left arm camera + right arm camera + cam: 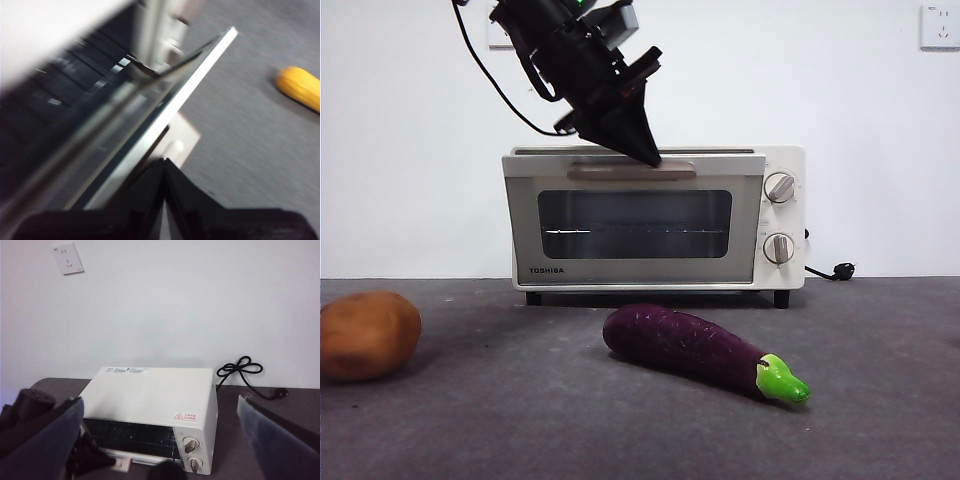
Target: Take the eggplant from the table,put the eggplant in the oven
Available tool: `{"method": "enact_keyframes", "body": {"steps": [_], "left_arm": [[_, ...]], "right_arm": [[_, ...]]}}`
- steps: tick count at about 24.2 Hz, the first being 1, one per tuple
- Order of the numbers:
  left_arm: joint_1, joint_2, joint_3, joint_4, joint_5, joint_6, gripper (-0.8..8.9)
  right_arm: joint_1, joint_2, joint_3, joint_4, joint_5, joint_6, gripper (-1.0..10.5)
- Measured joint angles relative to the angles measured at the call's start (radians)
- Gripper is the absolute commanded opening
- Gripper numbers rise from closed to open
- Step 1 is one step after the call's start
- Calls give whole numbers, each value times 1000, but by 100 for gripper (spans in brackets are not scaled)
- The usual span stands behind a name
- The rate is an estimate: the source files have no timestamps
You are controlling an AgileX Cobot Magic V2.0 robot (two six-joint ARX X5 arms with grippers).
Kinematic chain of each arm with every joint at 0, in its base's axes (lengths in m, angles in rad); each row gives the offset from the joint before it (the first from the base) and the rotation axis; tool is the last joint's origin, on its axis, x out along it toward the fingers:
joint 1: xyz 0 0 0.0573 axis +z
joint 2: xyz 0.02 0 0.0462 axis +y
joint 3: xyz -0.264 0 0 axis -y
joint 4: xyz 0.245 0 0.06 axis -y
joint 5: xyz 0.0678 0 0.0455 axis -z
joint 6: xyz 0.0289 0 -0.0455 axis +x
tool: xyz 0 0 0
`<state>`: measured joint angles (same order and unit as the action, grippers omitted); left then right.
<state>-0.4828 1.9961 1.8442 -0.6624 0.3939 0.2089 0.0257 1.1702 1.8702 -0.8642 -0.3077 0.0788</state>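
The dark purple eggplant [685, 345] with its green stem cap lies on the grey table [520, 430] in front of the oven [650, 215], untouched. My left gripper [645, 152] comes down from above, shut to a point, its tip against the beige handle bar [632, 171] at the top of the oven door. In the left wrist view the shut left gripper [164, 165] sits at the handle [176, 145], and the glass door [150, 115] leans a little away from the oven body. My right gripper [160, 401] hangs open, high above the oven [150, 395].
A round orange-brown potato [365, 335] rests at the table's left edge and a long yellow object shows in the left wrist view. The oven's black power cord [240, 367] trails behind it on the right. A white wall stands close behind.
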Motion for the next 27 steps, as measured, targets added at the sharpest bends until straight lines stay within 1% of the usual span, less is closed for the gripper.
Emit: {"method": "enact_keyframes", "body": {"steps": [2, 11, 27], "left_arm": [[-9, 7, -6, -34, 29, 0, -6], [-48, 19, -11, -104, 35, 0, -6], [-56, 16, -11, -110, 52, 0, -6]], "right_arm": [[0, 0, 0, 0, 0, 0, 599], [0, 3, 0, 1, 0, 0, 599], [1, 5, 0, 0, -7, 0, 599]]}}
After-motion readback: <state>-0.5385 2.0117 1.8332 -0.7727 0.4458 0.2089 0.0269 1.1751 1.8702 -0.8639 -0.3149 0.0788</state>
